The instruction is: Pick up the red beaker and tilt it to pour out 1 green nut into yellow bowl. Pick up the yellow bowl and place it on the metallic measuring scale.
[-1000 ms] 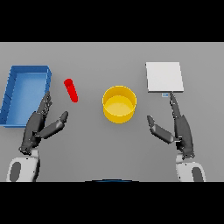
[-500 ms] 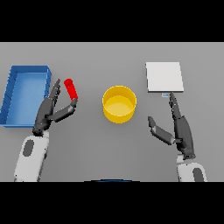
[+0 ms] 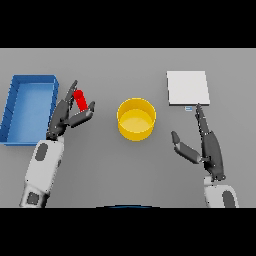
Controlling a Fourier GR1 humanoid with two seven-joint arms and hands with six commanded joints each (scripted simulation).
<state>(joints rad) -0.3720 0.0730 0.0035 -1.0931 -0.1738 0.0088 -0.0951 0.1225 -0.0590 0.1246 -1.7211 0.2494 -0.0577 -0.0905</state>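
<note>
The red beaker (image 3: 80, 100) stands upright on the grey table, between the fingers and thumb of my left hand (image 3: 64, 116). The fingers are straight on its left side and the thumb reaches under its right side; the hand is open around it. The yellow bowl (image 3: 136, 118) stands in the middle of the table, to the right of the beaker. The metallic measuring scale (image 3: 187, 88) is a flat pale square at the back right. My right hand (image 3: 208, 145) rests open below the scale, fingers pointing toward it. No green nut is visible.
A blue open bin (image 3: 11, 109) stands at the far left, right beside my left hand.
My left hand has moved forward and up to the red beaker, with its fingers and thumb now on either side of it. The right hand has barely shifted.
</note>
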